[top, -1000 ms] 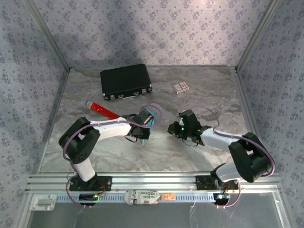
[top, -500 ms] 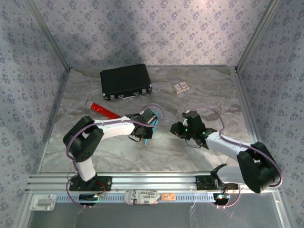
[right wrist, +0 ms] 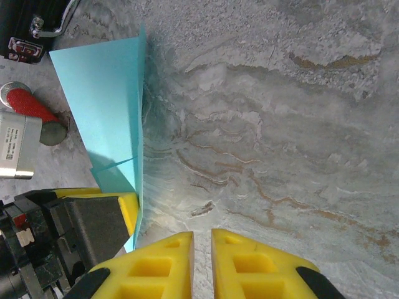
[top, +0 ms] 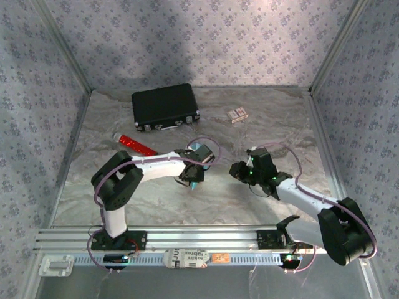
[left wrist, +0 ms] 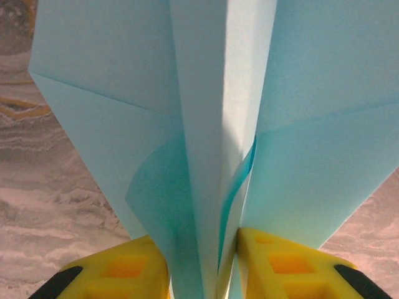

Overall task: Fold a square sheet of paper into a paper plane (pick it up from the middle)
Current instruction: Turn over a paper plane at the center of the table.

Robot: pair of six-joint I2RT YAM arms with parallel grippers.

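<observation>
The paper plane (left wrist: 212, 124) is a light cyan folded dart with a long centre crease, and it stands on edge between the yellow fingers of my left gripper (left wrist: 202, 249). Its layers spread slightly apart at the crease. From above, a bit of cyan paper plane (top: 199, 149) shows at my left gripper (top: 196, 179) near the table's middle. In the right wrist view the paper plane (right wrist: 109, 106) rises as a thin upright triangle at left. My right gripper (right wrist: 201, 240) points down at bare table to the right of it. Only a slim gap separates its fingers, and nothing is between them. From above, my right gripper (top: 237, 169) faces the left one.
A black case (top: 165, 107) lies at the back left. A red tube (top: 137, 144) lies beside the left arm, and a small patterned card box (top: 236, 114) sits at the back centre-right. Metal-framed walls enclose the marbled table (top: 280, 124).
My left gripper has stayed about where it was, with the paper plane between its fingers. My right gripper has shifted right and slightly nearer.
</observation>
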